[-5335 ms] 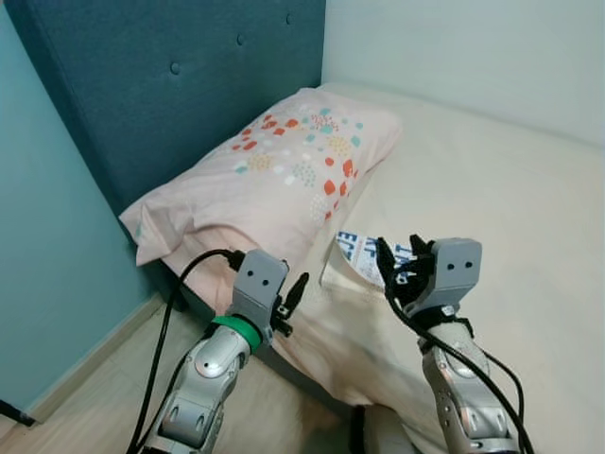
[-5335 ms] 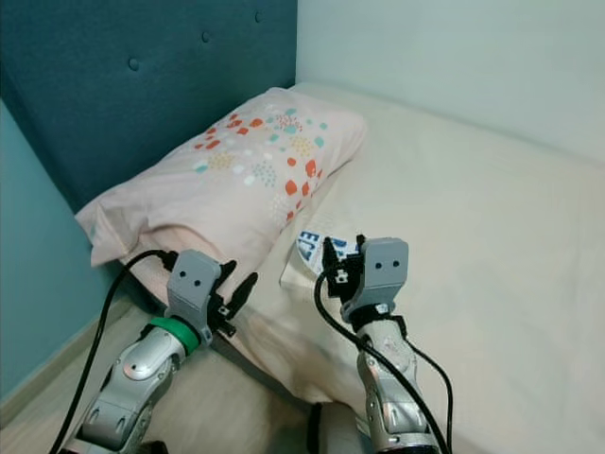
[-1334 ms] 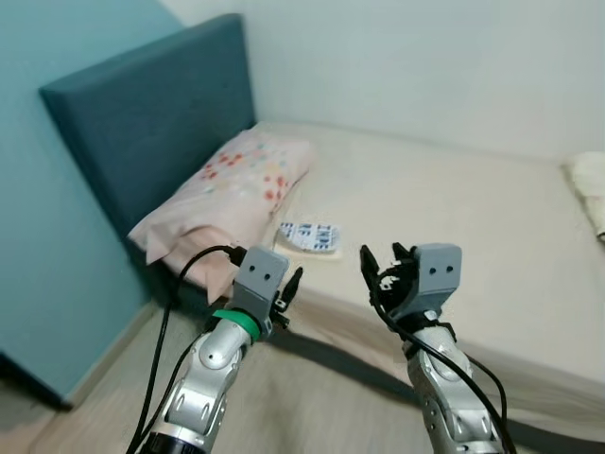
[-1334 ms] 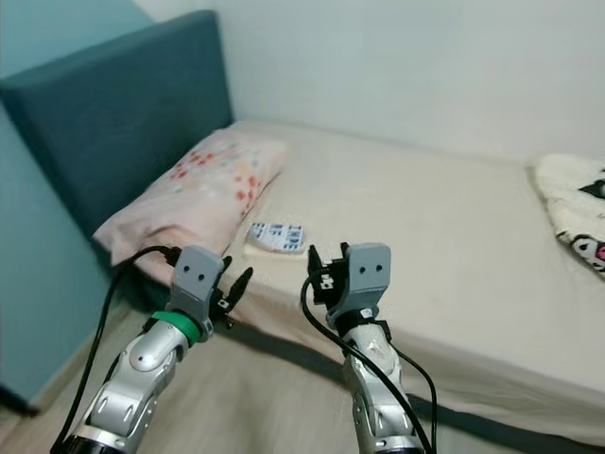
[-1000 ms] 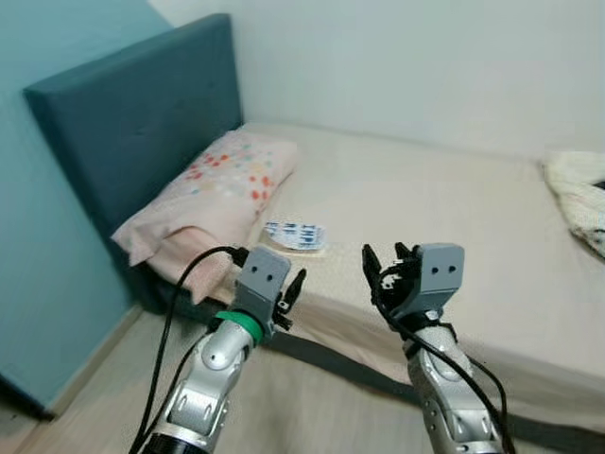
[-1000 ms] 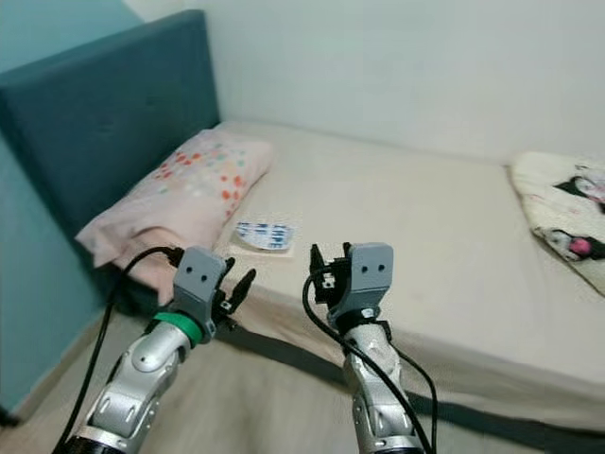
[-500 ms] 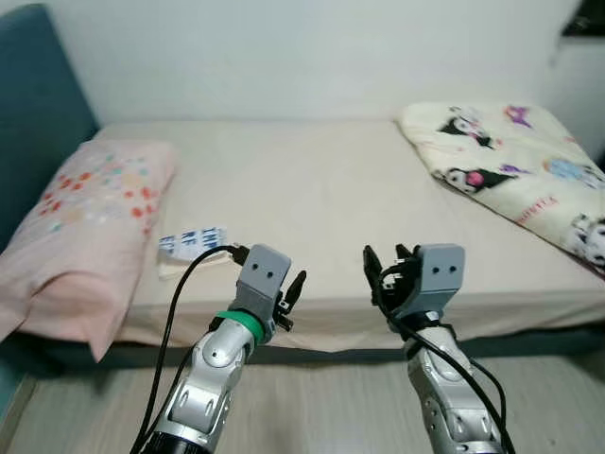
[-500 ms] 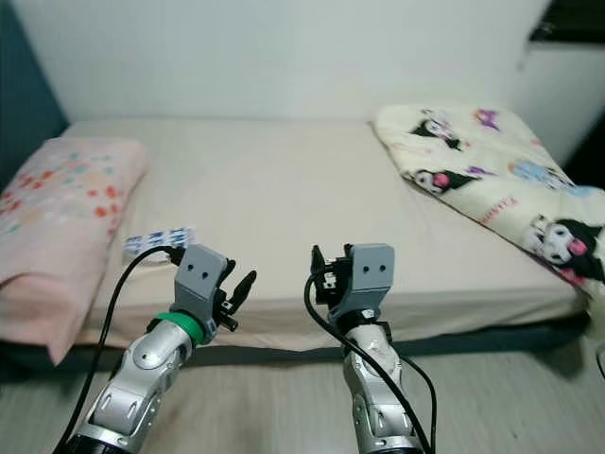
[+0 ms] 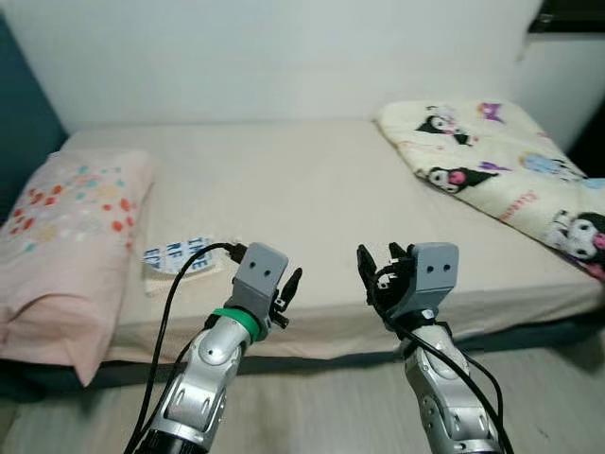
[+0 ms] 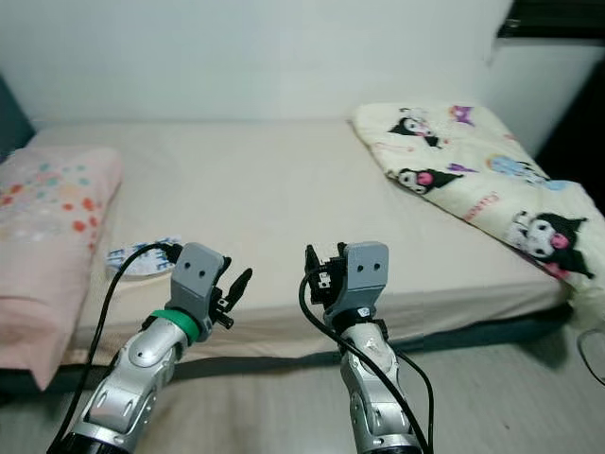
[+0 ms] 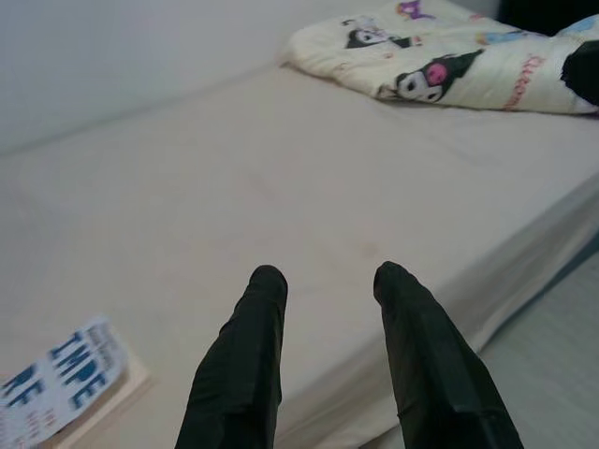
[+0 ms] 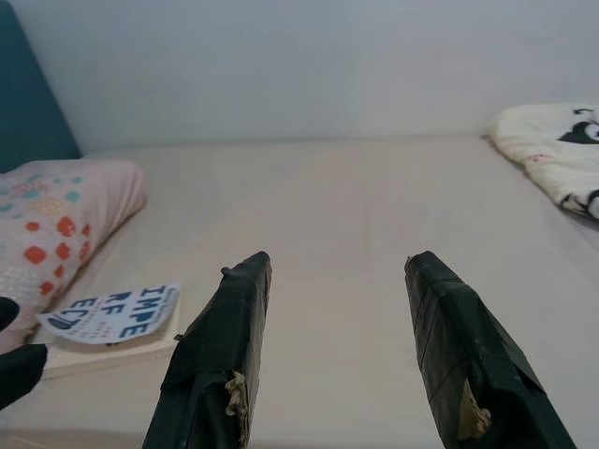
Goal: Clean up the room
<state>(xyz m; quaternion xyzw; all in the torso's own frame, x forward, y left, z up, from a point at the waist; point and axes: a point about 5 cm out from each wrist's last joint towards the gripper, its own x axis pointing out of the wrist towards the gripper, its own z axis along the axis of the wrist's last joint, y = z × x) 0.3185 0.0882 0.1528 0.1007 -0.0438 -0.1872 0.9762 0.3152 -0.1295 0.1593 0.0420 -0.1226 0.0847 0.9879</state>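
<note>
A bed [image 9: 284,180] with a beige sheet lies across in front of me. On its left end rests a pink pillow [image 9: 66,218] with coloured dots. Beside the pillow lies a flat book [image 9: 175,253] with blue letters on its cover. A crumpled cream blanket [image 9: 492,161] with cartoon prints is heaped on the bed's right end and hangs over the edge. My left gripper [image 9: 291,284] is raised before the near bed edge, open and empty. My right gripper [image 9: 380,270] hovers level with it, open wider, also empty. The right wrist view looks over the book [image 12: 112,313] and pillow [image 12: 56,215].
Pale wood floor [image 9: 331,407] runs along the near side of the bed. A dark blue headboard [image 9: 14,85] stands at the left end, a white wall [image 9: 284,57] runs behind, and a dark shelf [image 9: 572,14] sits at the upper right.
The view has swung right from the headboard end to the middle of the bed, bringing the cartoon blanket into sight. Both grippers hold the same raised, empty pose.
</note>
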